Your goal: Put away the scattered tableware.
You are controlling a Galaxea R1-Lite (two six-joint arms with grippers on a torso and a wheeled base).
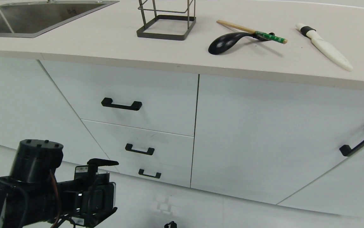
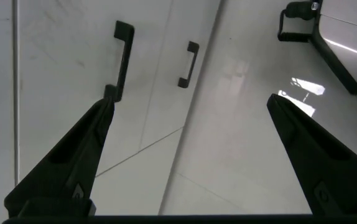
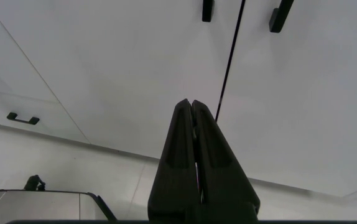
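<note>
Kitchen counter (image 1: 83,41), seen from my head camera: the scattered tableware lies to the right of the wire rack (image 1: 166,22), and nothing is put away yet. Both arms hang well below the rack, in front of the cabinet fronts. The left gripper (image 2: 190,102) has its fingers spread wide and holds nothing. The right gripper (image 3: 192,107) has its fingers pressed together, also on nothing.

Nearest the rack is the black spoon (image 1: 224,42). The chopstick (image 1: 251,31) lies across its handle, touching it. Farther from the rack, and well apart from those two, is the white knife (image 1: 324,47).

My worry is the crossed pair. Lifting the spoon first would likely flip or roll the chopstick, and it could run off the counter's front edge. The knife is slim and lies flat, so a closing grip may skid it instead of catching it. The rack looks like a light open frame, and a piece dropped in at an angle might tip it or slide it. Both arms also have to rise past the counter lip, which they could clip.

Count: one rack, one spoon, one knife. I read one chopstick, but cannot tell whether a second lies against it. There is one sink (image 1: 42,14) on the rack's other side, and three drawer handles (image 1: 121,104) are stacked below the rack.
</note>
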